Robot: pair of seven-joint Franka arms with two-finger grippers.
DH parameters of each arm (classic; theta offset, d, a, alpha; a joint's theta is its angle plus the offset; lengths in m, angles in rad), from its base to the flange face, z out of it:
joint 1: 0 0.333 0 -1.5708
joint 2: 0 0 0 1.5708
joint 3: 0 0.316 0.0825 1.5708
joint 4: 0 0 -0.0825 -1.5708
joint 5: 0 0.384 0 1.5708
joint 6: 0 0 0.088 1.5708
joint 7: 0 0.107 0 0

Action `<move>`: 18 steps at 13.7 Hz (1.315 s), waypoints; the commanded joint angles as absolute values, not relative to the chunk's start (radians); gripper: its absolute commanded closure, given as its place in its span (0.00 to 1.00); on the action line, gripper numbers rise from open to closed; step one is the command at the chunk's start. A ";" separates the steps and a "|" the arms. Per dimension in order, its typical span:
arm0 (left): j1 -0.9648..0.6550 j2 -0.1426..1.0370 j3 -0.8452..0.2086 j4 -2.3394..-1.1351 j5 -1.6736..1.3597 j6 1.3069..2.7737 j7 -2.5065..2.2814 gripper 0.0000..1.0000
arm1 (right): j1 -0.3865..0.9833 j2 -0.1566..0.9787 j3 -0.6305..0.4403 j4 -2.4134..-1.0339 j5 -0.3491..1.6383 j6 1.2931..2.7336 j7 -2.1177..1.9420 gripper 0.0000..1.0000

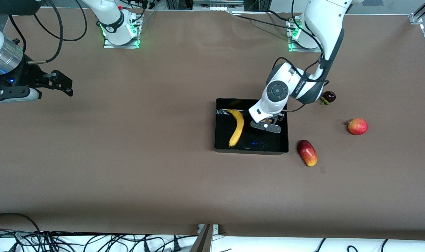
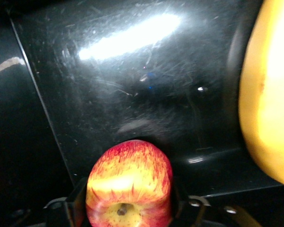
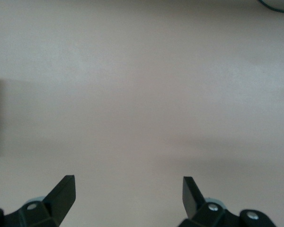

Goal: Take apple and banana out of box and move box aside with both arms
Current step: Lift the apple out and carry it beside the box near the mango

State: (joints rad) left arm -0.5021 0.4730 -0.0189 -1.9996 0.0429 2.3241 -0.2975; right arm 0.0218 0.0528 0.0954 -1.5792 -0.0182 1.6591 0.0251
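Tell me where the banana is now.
The banana lies inside the black box, beside the left hand, at the box's side toward the right arm's end.

On the brown table (image 1: 128, 157) I count one black box (image 1: 251, 148), and one banana (image 1: 236, 127) lying in it. There are two apples: one small red-and-yellow apple (image 2: 129, 184) between the left gripper's (image 2: 128, 208) fingers over the box, and one red apple (image 1: 357, 126) on the table. One elongated red-and-yellow fruit (image 1: 307, 153), possibly a mango, and one small dark purple fruit (image 1: 328, 97) complete the lot. Two arms, two grippers, counting the right gripper (image 3: 128, 194)
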 commanded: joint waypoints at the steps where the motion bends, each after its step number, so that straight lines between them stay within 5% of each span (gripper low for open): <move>1: -0.523 0.426 -0.012 -1.894 0.069 2.122 -0.305 0.91 | 0.006 0.057 0.109 -1.563 -0.018 1.655 0.029 0.00; 9: -0.353 0.371 -0.009 -1.611 0.066 1.605 -0.079 0.92 | 0.006 0.057 0.109 -1.563 -0.018 1.654 0.029 0.00; 14: -0.203 0.348 -0.011 -1.716 0.116 1.652 0.174 0.92 | 0.006 0.057 0.109 -1.563 -0.018 1.654 0.029 0.00; 18: -0.133 0.339 -0.011 -1.852 0.152 1.835 0.316 0.90 | 0.006 0.057 0.109 -1.565 -0.018 1.654 0.031 0.00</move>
